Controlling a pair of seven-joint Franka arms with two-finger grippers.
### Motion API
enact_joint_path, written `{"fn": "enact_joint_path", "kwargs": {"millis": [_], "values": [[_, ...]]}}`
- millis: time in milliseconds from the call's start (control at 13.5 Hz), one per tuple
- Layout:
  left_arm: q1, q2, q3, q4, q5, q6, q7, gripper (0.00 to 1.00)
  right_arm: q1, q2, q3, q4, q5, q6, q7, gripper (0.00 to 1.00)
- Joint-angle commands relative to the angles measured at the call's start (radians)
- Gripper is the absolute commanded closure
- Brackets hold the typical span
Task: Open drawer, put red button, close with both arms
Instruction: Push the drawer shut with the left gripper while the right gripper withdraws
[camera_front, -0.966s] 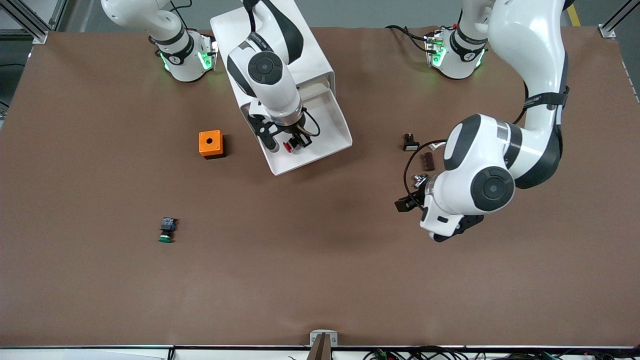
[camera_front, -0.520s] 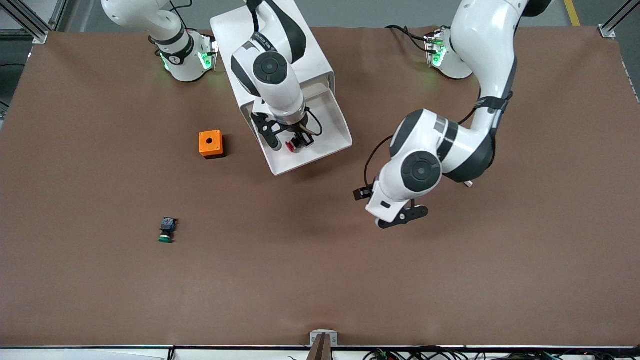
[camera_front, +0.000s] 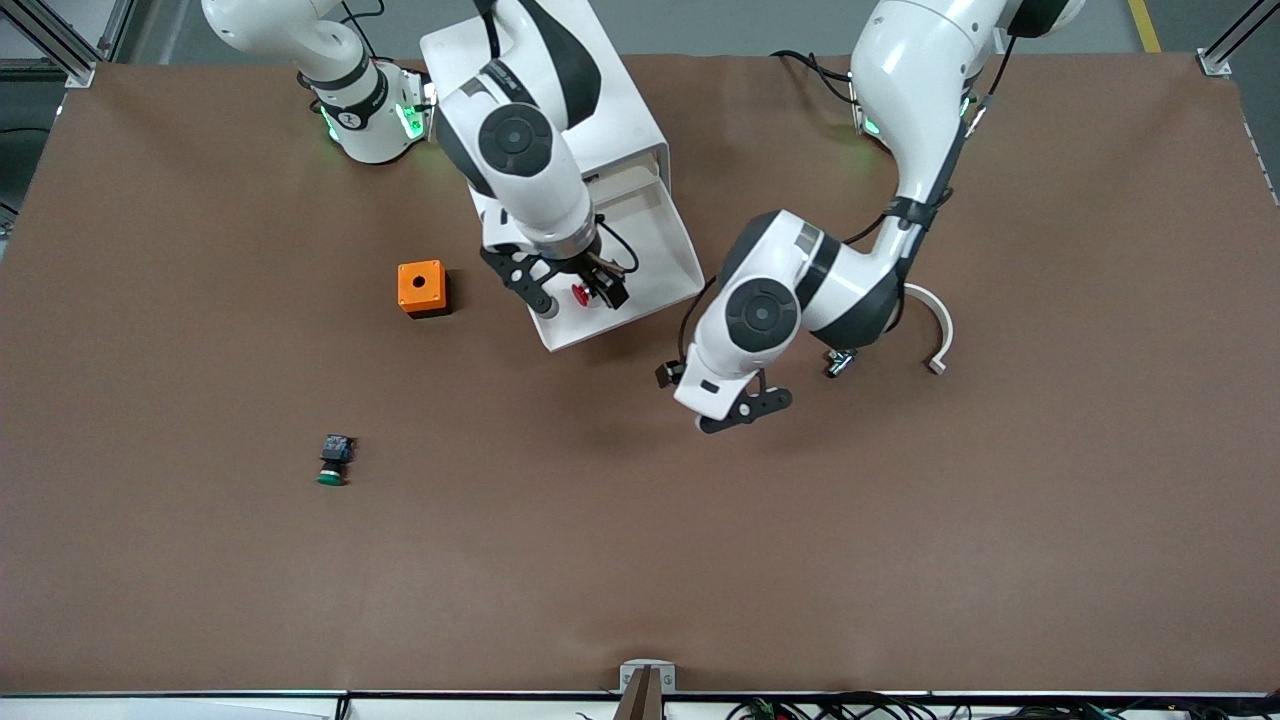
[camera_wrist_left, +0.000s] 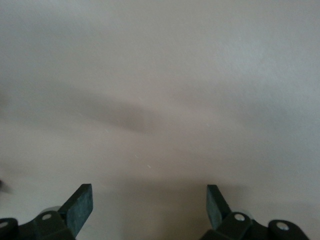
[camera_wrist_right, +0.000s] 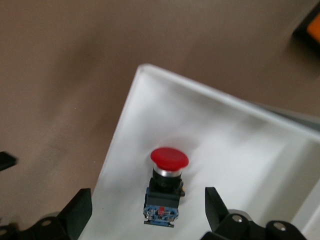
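The drawer (camera_front: 662, 252) stands pulled out of its white cabinet (camera_front: 610, 110), toward the front camera. The red button (camera_front: 579, 293) lies on its side on the drawer floor, near the front corner. My right gripper (camera_front: 578, 297) hovers just over it, open, with a finger on each side and not touching. In the right wrist view the red button (camera_wrist_right: 168, 186) rests free on the drawer (camera_wrist_right: 150, 115) between the spread fingers of my right gripper (camera_wrist_right: 147, 201). My left gripper (camera_front: 716, 398) hangs open over bare table beside the drawer; my left gripper (camera_wrist_left: 150, 199) holds nothing in the left wrist view.
An orange box (camera_front: 421, 288) with a round hole sits beside the drawer toward the right arm's end. A green-capped button (camera_front: 333, 461) lies nearer the front camera. A white curved piece (camera_front: 938, 335) and a small metal part (camera_front: 838, 362) lie under the left arm.
My right gripper has opened and let go of the red button, which now lies in the drawer. The left arm has swung across the table toward the drawer.
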Motion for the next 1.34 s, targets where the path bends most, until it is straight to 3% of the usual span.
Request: {"fn": "enact_joint_path", "kwargs": {"millis": [0,149,371,669,817,1263], "values": [[-0.057,0.003,0.005,-0.013,-0.025,0.022,-0.086,0.00,-0.142,-0.010,0.009,0.130,0.009,-0.203,-0.232,0.00],[-0.097,0.003,0.004,-0.016,-0.071,0.022,-0.131,0.00,-0.257,-0.016,0.009,0.196,0.007,-0.340,-0.425,0.00],[-0.158,0.002,0.004,-0.025,-0.133,0.013,-0.201,0.00,-0.435,-0.063,0.007,0.207,0.004,-0.402,-0.737,0.00],[-0.204,-0.011,-0.031,-0.050,-0.133,-0.032,-0.289,0.00,-0.590,-0.108,0.007,0.245,-0.121,-0.462,-1.062,0.00],[-0.206,-0.011,-0.064,-0.050,-0.133,-0.037,-0.329,0.00,-0.656,-0.108,0.006,0.303,-0.126,-0.558,-1.173,0.00],[-0.204,-0.021,-0.140,-0.048,-0.133,-0.096,-0.430,0.00,-0.788,-0.108,0.004,0.417,-0.134,-0.636,-1.345,0.00]]}}
